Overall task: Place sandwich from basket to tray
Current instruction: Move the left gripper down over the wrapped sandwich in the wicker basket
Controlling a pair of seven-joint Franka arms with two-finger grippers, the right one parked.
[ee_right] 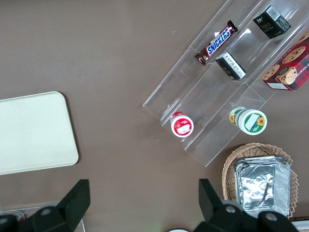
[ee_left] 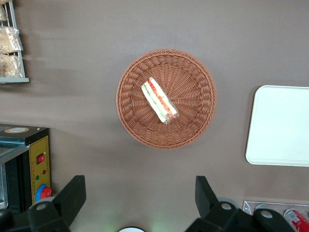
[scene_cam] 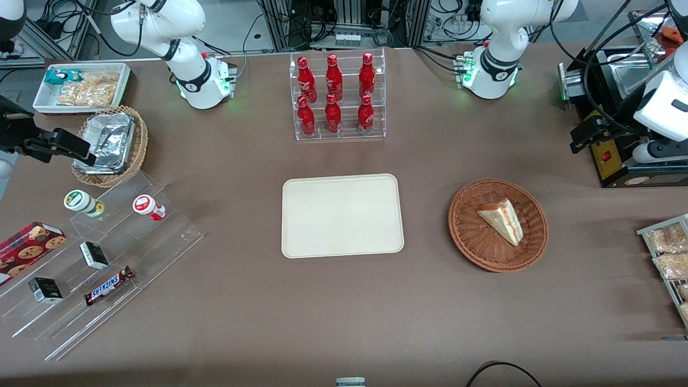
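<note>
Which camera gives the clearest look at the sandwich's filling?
The left wrist view: the open gripper hangs high above the basket, looking down on the sandwich filling. The front view shows mostly bread; the right wrist view misses it.

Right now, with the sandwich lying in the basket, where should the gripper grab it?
Grip the sandwich across its two flat bread faces at mid-length, coming straight down. It lies diagonal in the basket, so rotate the wrist. The gripper, open, is above the table, off the basket's rim.
</note>
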